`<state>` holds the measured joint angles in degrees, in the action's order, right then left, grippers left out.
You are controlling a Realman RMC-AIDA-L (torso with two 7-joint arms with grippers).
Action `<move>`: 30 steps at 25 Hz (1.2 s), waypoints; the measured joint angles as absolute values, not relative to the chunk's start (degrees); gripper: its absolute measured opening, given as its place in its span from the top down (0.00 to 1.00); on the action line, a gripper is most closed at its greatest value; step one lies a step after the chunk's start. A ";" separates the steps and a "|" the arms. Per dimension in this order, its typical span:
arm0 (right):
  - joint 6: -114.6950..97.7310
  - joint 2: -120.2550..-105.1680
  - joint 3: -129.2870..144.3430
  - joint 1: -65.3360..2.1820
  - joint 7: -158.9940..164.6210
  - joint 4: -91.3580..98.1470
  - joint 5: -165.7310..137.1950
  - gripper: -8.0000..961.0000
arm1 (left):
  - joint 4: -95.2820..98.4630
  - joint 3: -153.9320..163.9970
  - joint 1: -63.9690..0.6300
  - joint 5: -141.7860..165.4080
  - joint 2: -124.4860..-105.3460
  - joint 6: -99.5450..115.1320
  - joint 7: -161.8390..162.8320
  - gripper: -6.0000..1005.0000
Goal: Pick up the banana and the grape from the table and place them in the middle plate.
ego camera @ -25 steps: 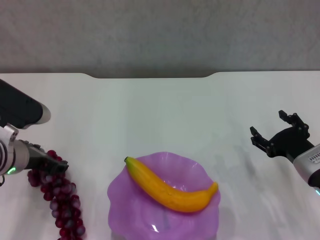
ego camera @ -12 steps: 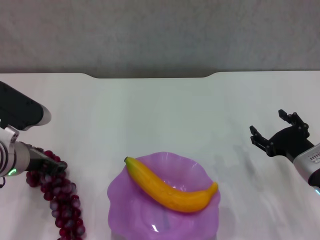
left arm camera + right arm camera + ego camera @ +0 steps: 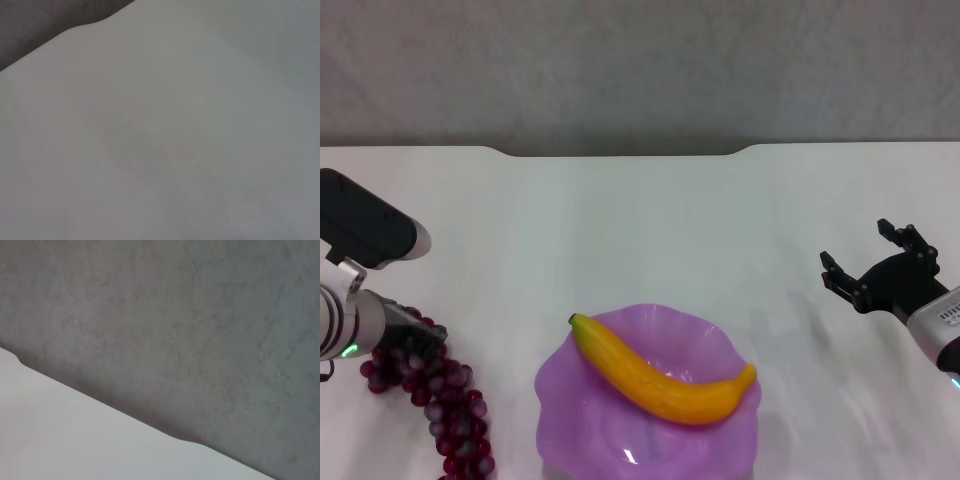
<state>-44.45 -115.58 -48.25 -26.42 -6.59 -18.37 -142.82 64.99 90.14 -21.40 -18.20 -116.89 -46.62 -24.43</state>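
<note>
Left tool (image 3: 418,338) pinching the grape (image 3: 440,395) at near-left tabletop (image 3: 650,220) edge; right tool (image 3: 880,262) spread, idle far right

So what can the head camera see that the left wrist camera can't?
Only the head view shows the banana lying in the purple plate, the grapes on the table with the left gripper at their top end, and the right gripper, open, off to the right. The left wrist view shows nothing extra. Both show the white table, its notched far edge and the dark grey floor beyond.
</note>
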 joint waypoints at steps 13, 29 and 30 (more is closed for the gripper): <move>-44.38 -115.57 -48.25 -26.36 -6.59 -18.37 -142.82 0.09 | 65.13 89.73 -21.17 -18.71 -116.85 -45.07 -24.36 0.60; -44.38 -115.65 -48.25 -26.36 -6.59 -18.20 -142.82 0.09 | 70.26 91.49 -17.70 -19.00 -116.94 -43.58 -24.17 0.62; -44.38 -115.66 -48.25 -26.36 -6.59 -18.21 -142.82 0.09 | 70.61 91.54 -17.48 -19.08 -116.96 -43.53 -24.15 0.62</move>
